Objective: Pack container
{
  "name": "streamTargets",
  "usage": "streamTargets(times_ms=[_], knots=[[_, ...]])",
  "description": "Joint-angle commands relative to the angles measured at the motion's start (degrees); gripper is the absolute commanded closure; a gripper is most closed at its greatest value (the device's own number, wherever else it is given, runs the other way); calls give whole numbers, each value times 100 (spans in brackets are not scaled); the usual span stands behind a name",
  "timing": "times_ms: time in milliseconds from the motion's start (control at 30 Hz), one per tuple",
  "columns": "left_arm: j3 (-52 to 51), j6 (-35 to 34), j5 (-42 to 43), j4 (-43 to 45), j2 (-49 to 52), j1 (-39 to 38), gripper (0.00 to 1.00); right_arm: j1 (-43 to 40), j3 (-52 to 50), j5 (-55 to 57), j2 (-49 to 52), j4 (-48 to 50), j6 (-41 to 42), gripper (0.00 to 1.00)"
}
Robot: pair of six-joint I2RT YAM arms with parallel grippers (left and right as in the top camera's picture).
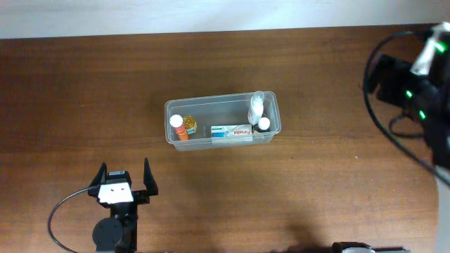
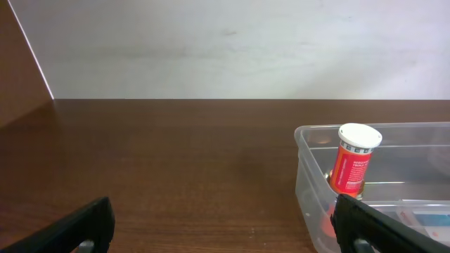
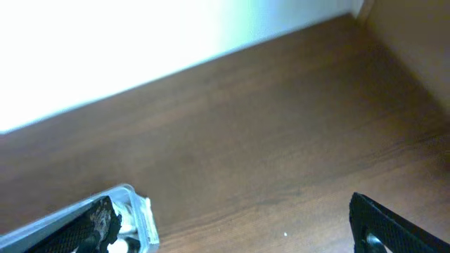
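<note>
The clear plastic container (image 1: 211,101) stands mid-table. Inside it are an orange bottle with a white cap (image 1: 179,128), a small yellow-topped bottle (image 1: 190,124), a white box (image 1: 232,131), a clear bottle (image 1: 256,105) and a small dark bottle with a white cap (image 1: 264,125). My left gripper (image 1: 125,179) is open and empty, in front of the container's left end. The left wrist view shows its open fingers (image 2: 221,225), the container's left wall (image 2: 304,161) and the orange bottle (image 2: 351,165). My right gripper (image 3: 228,225) is open and empty, with the container's corner (image 3: 140,211) in view far beyond its left finger.
The right arm (image 1: 415,84) with its cables is raised at the table's right edge. A white wall (image 2: 225,49) runs along the far side of the brown wooden table (image 1: 316,183).
</note>
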Motion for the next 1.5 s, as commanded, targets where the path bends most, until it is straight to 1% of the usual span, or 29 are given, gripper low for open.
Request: streamTargets(times_ms=[0,200,467,533,633,733,933,967,1067,1167,1233,1367,1467], knots=[[-46,131,79,2,-55,35,1,35,52,122,-603,0,9,2],[-46,131,79,0,-55,35,1,35,39,374,-1639,96,-87,2],[-46,131,79,2,-55,35,1,35,-409,459,-2933,826,-492,2],[-46,131,79,2,-55,35,1,35,-704,459,-3298,1134,-492,2],[-46,131,79,2,-55,35,1,35,-1047,442,-3587,1508,-490,2],[-46,131,79,2,-55,35,1,35,-1604,195,-3976,2188,-570,2],[-46,131,79,2,-55,35,0,35,-3023,-120,-4701,4131,-638,2],[-46,131,79,2,-55,35,1,35,-3429,-219,-4852,4621,-640,2],[-46,131,79,2,-55,35,1,35,-4413,-354,-5160,5692,-638,2],[-46,131,79,2,-55,35,1,35,-5263,-461,-5381,6406,-643,2],[-46,131,79,0,-55,35,1,35,-5709,-566,-5493,6712,-643,2],[-46,131,79,2,-55,35,1,35,-6966,-1062,-5788,7635,-1060,2],[-46,131,79,2,-55,35,1,35,-8013,-1121,-6067,8476,-1093,2]])
